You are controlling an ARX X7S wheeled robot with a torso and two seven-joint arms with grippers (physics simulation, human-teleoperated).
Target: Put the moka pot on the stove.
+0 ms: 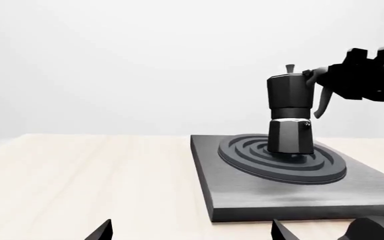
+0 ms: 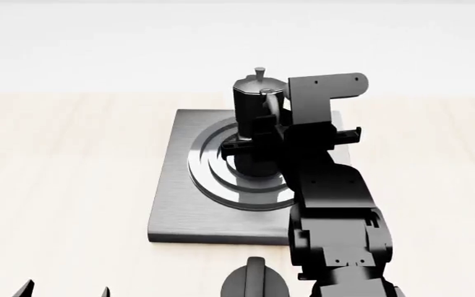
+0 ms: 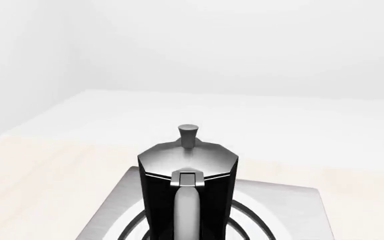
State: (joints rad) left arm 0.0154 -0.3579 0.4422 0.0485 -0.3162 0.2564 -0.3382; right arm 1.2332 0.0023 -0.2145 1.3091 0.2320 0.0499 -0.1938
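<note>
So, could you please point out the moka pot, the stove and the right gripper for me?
moka pot (image 1: 289, 95), left wrist view, on its black upper body.
stove (image 2: 175, 204), head view, on the bare grey plate beside the burner rings.
right gripper (image 1: 319, 80), left wrist view, at the pot's handle.

Right gripper (image 1: 325, 82) fingertips hidden behind the moka pot (image 1: 290, 116) handle in left wrist view, so grip can't be confirmed; arm cut off at frame edge. Head view: right arm covers pot's lower body and part of the stove (image 2: 180, 192) burner. Right wrist view crops pot base and stove (image 3: 105, 220). Left gripper (image 1: 188, 231): only finger tips (image 1: 102, 231) show at frame edge.
</note>
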